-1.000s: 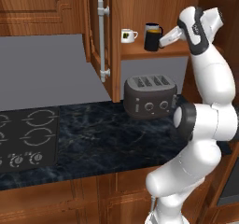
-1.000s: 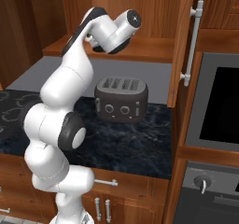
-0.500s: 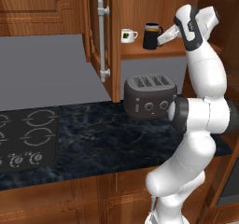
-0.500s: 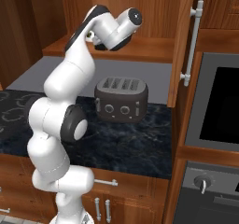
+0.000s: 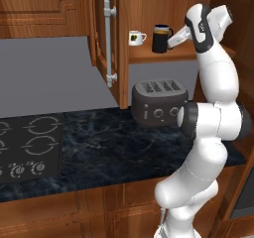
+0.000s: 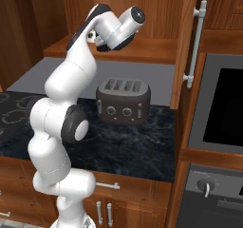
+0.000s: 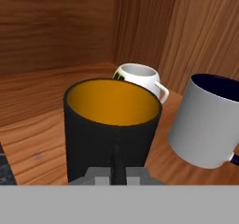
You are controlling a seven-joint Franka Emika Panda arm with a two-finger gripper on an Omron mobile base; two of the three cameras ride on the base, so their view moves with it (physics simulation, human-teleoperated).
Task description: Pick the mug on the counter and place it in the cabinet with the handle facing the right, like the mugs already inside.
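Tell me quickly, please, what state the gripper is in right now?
Gripper: closed on the black mug, holding it over the cabinet shelf.

Brown wooden cabinet shelf [image 5: 144,56] bearing a small white mug [image 5: 135,37], a black mug with orange-yellow interior [image 5: 160,38] just beside it, and a grey mug with dark interior [image 7: 207,120]. Below, the dark marbled stone table [image 5: 109,143] carries a dark grey four-slot toaster [image 5: 158,102] and a black cooktop [image 5: 27,150].
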